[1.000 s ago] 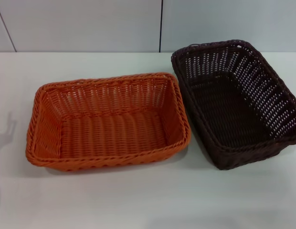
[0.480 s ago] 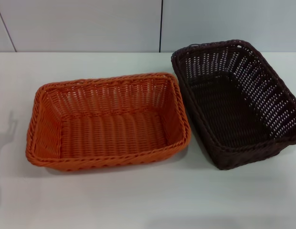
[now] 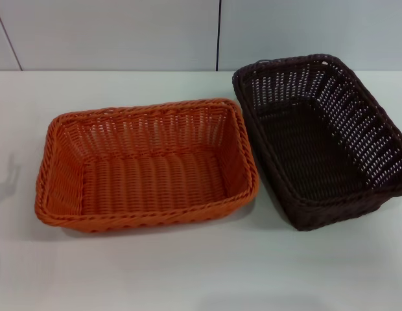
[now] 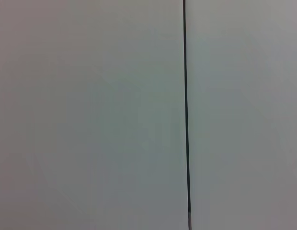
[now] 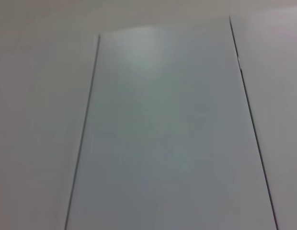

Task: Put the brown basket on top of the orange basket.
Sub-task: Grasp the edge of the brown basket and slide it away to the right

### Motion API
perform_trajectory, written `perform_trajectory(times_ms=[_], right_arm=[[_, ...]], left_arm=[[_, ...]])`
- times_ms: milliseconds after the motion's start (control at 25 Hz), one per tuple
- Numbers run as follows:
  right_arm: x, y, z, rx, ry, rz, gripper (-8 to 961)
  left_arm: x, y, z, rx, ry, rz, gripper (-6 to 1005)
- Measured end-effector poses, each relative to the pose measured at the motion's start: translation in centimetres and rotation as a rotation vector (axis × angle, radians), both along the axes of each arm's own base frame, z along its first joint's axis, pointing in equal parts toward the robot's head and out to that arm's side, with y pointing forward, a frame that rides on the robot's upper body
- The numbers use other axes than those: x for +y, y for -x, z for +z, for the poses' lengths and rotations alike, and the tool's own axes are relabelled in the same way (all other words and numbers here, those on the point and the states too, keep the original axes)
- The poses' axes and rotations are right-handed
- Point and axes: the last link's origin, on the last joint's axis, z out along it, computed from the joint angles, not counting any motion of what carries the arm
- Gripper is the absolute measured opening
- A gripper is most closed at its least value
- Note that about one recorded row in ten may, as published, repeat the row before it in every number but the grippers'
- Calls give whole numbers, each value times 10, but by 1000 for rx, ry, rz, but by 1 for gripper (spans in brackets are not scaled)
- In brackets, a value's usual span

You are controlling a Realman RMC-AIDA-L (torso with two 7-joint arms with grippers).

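Observation:
The orange basket (image 3: 146,165) sits on the white table, left of centre in the head view, open side up and empty. The brown basket (image 3: 321,139) stands to its right, close beside it, also open side up and empty, angled a little. No gripper or arm shows in the head view. The left wrist view and the right wrist view show only pale wall panels with dark seams, and no fingers.
The white table (image 3: 201,272) runs across the head view, with bare surface in front of both baskets and at the far left. A pale panelled wall (image 3: 123,32) stands behind the table. A faint shadow lies at the left edge.
The baskets have not moved. The faint shadow on the table at the left edge has shifted slightly.

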Motion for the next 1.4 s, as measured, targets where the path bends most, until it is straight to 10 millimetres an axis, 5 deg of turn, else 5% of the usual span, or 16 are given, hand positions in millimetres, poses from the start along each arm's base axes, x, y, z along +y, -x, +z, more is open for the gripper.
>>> perform_trajectory(times_ms=[320, 600, 880, 1040, 1400], right_arm=[[2, 4, 8, 40, -26, 33, 823], [54, 18, 30, 133, 216, 89, 823], [123, 73, 38, 38, 589, -80, 823], [136, 105, 39, -20, 765, -162, 823], [138, 135, 51, -132, 1045, -254, 824]], left_arm=[[1, 3, 0, -10, 7, 17, 779], [-2, 6, 2, -46, 2, 17, 779], [-2, 9, 2, -38, 7, 25, 779], [-1, 10, 2, -34, 10, 27, 778], [-3, 15, 6, -33, -5, 49, 778]])
